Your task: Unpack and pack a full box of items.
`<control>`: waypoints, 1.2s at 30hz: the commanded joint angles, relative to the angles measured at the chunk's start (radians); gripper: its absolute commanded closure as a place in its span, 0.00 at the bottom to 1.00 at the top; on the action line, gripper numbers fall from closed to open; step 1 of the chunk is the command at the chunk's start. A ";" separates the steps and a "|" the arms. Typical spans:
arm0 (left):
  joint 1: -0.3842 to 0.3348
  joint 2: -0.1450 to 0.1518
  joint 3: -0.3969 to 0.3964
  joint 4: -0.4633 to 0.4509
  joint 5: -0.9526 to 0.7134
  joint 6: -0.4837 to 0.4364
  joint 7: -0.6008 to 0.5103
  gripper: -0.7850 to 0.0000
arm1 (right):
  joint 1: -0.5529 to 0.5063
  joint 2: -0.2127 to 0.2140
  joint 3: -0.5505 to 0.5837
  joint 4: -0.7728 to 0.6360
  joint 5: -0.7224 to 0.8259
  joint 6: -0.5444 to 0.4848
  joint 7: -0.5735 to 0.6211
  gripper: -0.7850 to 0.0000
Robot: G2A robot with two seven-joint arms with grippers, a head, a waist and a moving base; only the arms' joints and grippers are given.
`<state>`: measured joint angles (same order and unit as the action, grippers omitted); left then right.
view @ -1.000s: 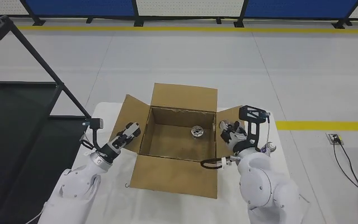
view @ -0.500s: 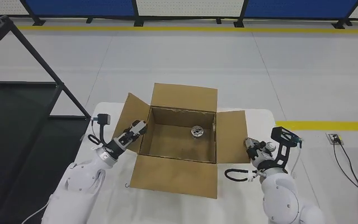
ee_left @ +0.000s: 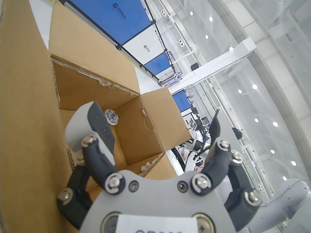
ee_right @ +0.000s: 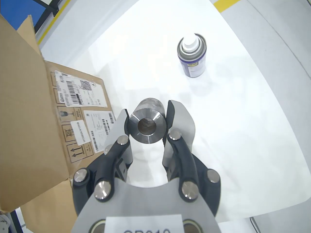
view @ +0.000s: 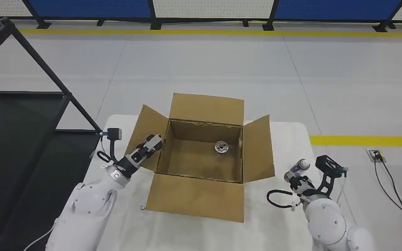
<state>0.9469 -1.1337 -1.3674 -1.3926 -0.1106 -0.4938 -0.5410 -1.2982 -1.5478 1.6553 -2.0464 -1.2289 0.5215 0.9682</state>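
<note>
In the top view, an open cardboard box [view: 195, 194] is seen in the middle of the white bench [view: 292, 141], its four flaps turned outward. A small round metal part [view: 221, 147] lies on the box floor, near the far right corner. The left hand [view: 149, 145] is held at the left flap [view: 143, 128], close to the box's rim. The right hand [view: 294, 186] is set off the box's right side, above the bench, and a spray can [view: 301, 165] stands just beyond it. From above, what this hand grips cannot be made out.

In the left wrist view, the left hand [ee_left: 155, 127] is shown spread wide — nothing is gripped. One finger [ee_left: 99, 122] is seen against the box's interior, right beside the left flap [ee_left: 24, 98]. The small round metal part [ee_left: 111, 117] is seen on the box floor past that finger, close to the far wall.

In the right wrist view, the right hand [ee_right: 148, 120] is closed on a metal cylinder [ee_right: 148, 124], clamped between both pads with its bored end face turned toward the camera. The cylinder is held over the bench [ee_right: 243, 122], beside the box's labelled outer side [ee_right: 36, 98]. The spray can [ee_right: 192, 56] stands upright on the bench — apart from the hand and well clear of the box.
</note>
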 commanded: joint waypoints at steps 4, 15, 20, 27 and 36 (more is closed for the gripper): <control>0.002 0.000 0.001 -0.001 -0.001 0.000 0.001 0.00 | 0.028 0.010 0.029 0.072 -0.035 -0.001 0.081 1.00; 0.011 0.000 0.003 -0.014 0.006 0.006 0.004 0.00 | 0.115 0.029 0.059 0.218 -0.081 -0.003 0.182 1.00; 0.016 0.000 0.000 -0.020 0.008 0.005 0.010 0.00 | 0.150 0.032 0.044 0.270 -0.095 0.009 0.177 1.00; 0.029 0.002 -0.008 -0.034 -0.001 0.003 0.010 0.00 | 0.190 0.036 0.022 0.327 -0.147 0.040 0.172 1.00; 0.034 0.002 -0.011 -0.038 -0.002 0.004 0.013 0.00 | 0.224 0.040 0.011 0.387 -0.207 0.082 0.184 1.00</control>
<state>0.9802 -1.1317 -1.3787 -1.4300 -0.1134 -0.4893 -0.5284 -1.0791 -1.5078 1.6682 -1.6664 -1.4331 0.6013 1.1507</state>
